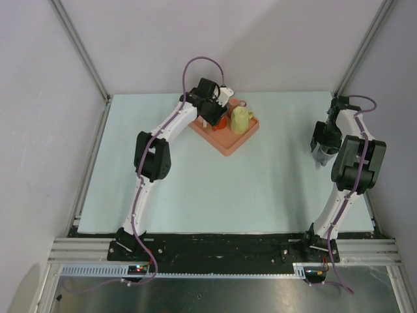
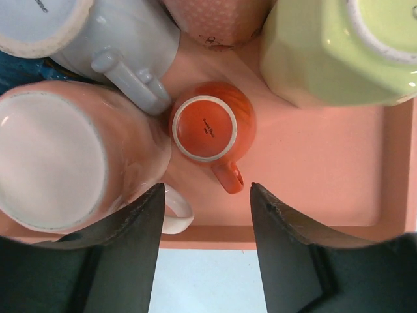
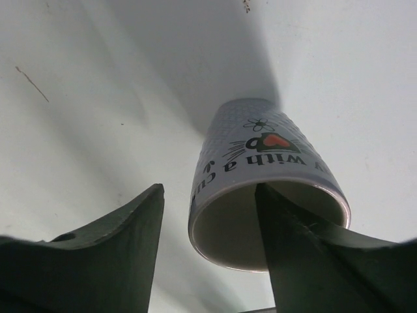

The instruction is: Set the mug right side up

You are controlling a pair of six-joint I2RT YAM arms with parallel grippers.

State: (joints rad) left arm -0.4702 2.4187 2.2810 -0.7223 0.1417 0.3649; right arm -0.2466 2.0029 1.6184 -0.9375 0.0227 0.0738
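Note:
Seen from the right wrist, a white mug (image 3: 260, 163) with black lettering and a red heart stands mouth up on the table. My right gripper (image 3: 208, 189) is open and straddles its wall. One finger (image 3: 306, 248) is inside the mouth and the other (image 3: 111, 248) stands apart outside. In the left wrist view a small orange mug (image 2: 205, 127) sits bottom up on the salmon tray (image 2: 313, 169), its handle pointing toward me. My left gripper (image 2: 207, 189) hangs open just above that handle, holding nothing.
Other upside-down mugs crowd the tray (image 1: 228, 145): a large pink one (image 2: 52, 156) with a white handle, a grey-white one (image 2: 124, 45), a dotted pink one (image 2: 218, 19) and a yellow-green one (image 2: 332, 52). Enclosure walls border the table.

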